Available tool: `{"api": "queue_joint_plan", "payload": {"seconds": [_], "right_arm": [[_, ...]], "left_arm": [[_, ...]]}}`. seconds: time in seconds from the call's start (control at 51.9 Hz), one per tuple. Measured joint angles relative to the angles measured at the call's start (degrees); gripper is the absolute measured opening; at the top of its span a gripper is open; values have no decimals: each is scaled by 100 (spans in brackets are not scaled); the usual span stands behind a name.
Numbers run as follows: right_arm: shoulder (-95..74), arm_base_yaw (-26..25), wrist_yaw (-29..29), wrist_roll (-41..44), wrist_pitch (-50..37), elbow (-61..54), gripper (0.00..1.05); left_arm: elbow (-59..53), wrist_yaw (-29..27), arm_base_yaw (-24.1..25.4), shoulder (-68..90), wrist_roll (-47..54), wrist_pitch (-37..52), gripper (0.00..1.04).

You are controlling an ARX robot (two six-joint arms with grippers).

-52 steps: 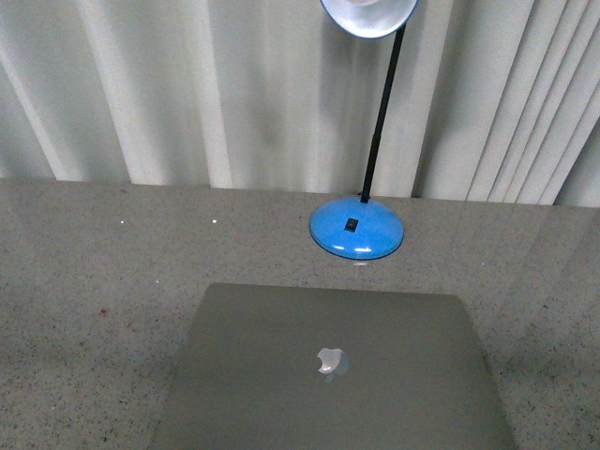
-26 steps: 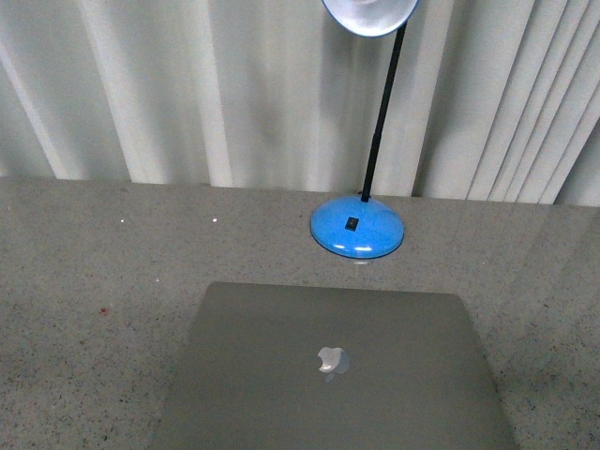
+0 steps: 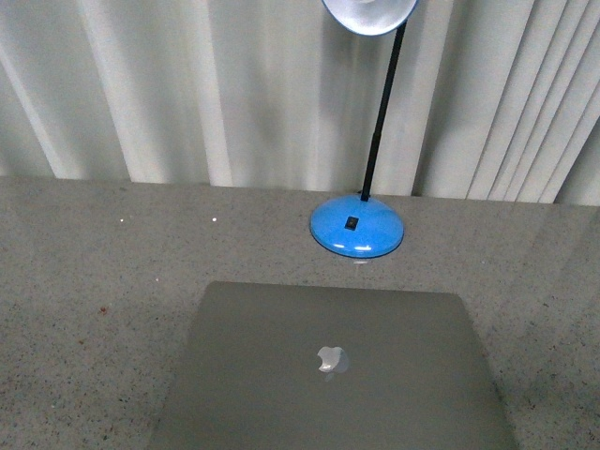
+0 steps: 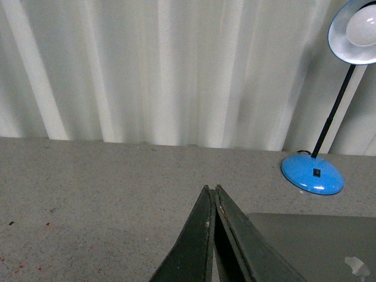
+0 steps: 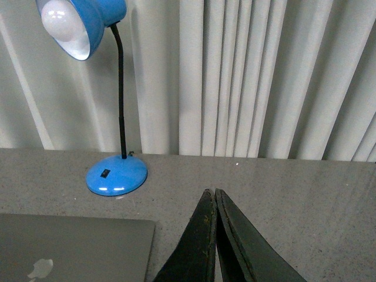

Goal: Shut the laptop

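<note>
1. Front view: thin silver-grey metal laptop [image 3: 333,370] is lying near the robot on the speckled grey tabletop [image 3: 103,253], its lid with the pale logo facing up, so it is looking already shut or nearly so; whether a gap is remaining at the near edge cannot be told, as that edge is running out of view. A blue desk lamp with a round base and black stem [image 3: 357,229] is standing just beyond the lid's far edge, apart from it. Neither arm is showing here.
2. Left wrist view: left gripper [image 4: 212,189] is hanging with its dark fingers pressed together, holding nothing, beside the lid's corner. Open tabletop is stretching toward the white pleated curtain [image 4: 147,70].
3. Right wrist view: right gripper [image 5: 211,192] is likewise pressed together and empty, just off the lid's other corner. Any finishing press, I judge, is best made flat and gentle, keeping clear of the lamp.
</note>
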State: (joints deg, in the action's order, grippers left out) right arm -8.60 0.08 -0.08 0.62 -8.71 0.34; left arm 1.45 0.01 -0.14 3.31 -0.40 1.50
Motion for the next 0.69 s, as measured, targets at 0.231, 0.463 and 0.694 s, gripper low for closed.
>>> {"api": "queue_joint_plan", "payload": {"seconds": [0.231, 0.463, 0.694], "right_arm": [[833, -2, 0, 0, 868, 2, 3], [835, -2, 0, 2, 868, 2, 28], [835, -2, -2, 2, 868, 2, 65]], "left_arm": [[0, 0, 0, -313, 0, -146, 4], [0, -2, 0, -313, 0, -146, 33], [0, -2, 0, -313, 0, -146, 70]]}}
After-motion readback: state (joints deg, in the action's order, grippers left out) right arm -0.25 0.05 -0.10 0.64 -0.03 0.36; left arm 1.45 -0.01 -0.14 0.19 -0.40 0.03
